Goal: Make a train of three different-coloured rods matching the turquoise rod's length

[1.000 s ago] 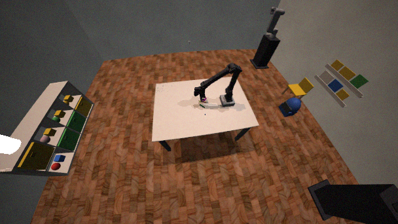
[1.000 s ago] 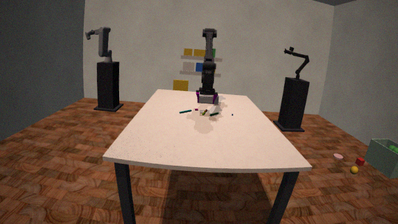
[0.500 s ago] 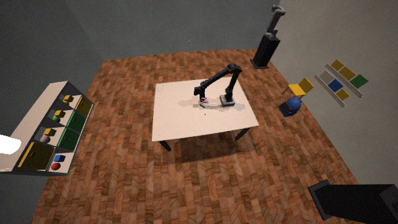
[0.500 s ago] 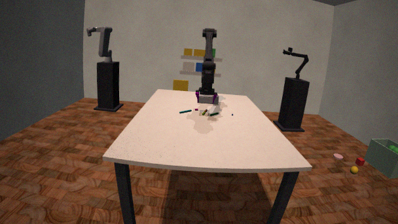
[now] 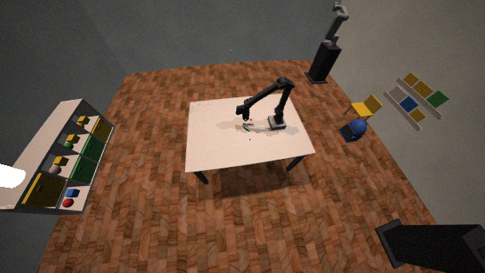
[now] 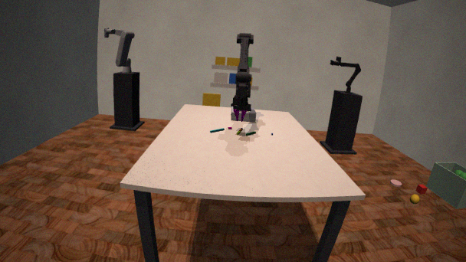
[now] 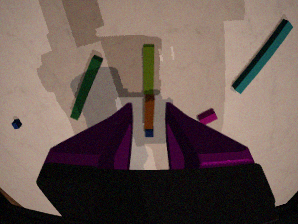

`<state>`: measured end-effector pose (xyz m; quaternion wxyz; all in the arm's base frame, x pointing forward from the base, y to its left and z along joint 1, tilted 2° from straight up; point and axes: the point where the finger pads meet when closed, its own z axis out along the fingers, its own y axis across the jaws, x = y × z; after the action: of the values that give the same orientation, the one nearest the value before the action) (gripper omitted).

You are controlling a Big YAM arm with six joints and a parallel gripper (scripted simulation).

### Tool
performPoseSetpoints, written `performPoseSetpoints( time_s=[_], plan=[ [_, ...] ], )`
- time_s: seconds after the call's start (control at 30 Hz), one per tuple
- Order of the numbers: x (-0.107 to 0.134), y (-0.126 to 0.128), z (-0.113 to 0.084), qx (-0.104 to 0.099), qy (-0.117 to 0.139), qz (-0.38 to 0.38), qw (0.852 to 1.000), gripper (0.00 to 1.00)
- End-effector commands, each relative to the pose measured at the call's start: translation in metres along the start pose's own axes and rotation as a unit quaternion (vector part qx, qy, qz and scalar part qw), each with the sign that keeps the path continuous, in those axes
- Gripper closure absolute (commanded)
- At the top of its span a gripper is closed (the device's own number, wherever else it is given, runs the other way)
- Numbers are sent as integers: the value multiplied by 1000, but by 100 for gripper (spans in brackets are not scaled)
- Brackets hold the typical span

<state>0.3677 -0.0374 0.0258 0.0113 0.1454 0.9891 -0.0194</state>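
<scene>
My gripper [image 5: 246,120] [image 6: 240,120] [image 7: 149,110] is partly open, its purple fingertips above the table, with nothing between them. In the wrist view, a lime rod [image 7: 148,67] [image 6: 238,132], an orange rod [image 7: 149,112] and a small blue rod [image 7: 149,133] lie end to end in a straight line, with no gap that I can see. The line runs between the fingertips as seen from above. A magenta rod [image 7: 207,116] [image 6: 230,128] lies right of it, and a turquoise rod [image 7: 262,57] [image 6: 217,130] farther right, slanted. A green rod [image 7: 86,90] [image 6: 251,133] lies slanted to the left.
A second blue rod [image 7: 16,123] [image 6: 272,134] [image 5: 250,139] lies apart at the far left of the wrist view. The rods lie on the pale table [image 5: 215,149] [image 6: 230,174], in front of the arm's base [image 5: 277,122]. Shelves and other robots stand away from the table.
</scene>
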Motion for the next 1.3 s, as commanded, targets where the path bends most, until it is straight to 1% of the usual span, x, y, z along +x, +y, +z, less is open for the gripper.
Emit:
performPoseSetpoints(
  time_s=[0.0, 1.07, 1.27],
  plan=[
    [-25, 3, -9, -4, -21, 12, 1000, 77],
    [-25, 3, -8, -4, -22, 11, 1000, 77],
    [-16, 1, 0, -2, -13, 11, 1000, 77]
  ],
)
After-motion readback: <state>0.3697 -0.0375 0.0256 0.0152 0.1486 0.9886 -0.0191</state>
